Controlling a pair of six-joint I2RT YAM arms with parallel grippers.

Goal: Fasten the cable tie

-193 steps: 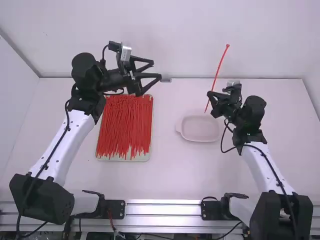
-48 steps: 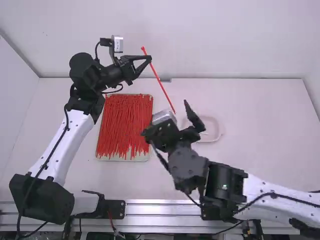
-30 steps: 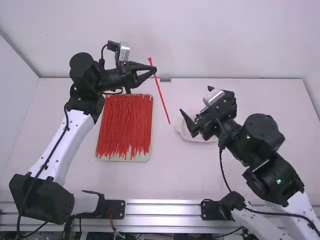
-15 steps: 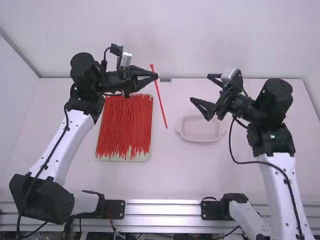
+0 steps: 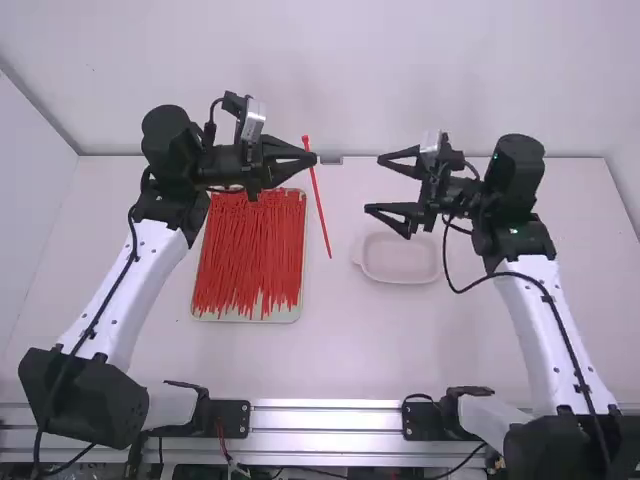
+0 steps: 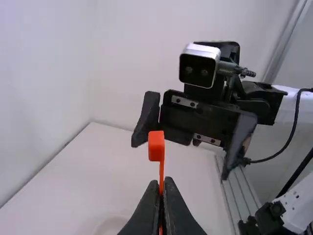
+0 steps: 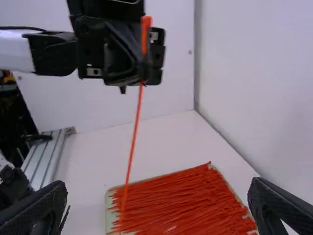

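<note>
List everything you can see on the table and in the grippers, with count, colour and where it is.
cable tie: one, red, in the air above the table, hanging down from the left gripper
loose cable ties: many, red, piled on the tray
tray: one, pale, on the table's left half
dish: one, white, empty, right of the tray
table: one, white
left gripper: one, black, shut on the cable tie near its head
right gripper: one, black, open, above the dish, facing the left gripper
</note>
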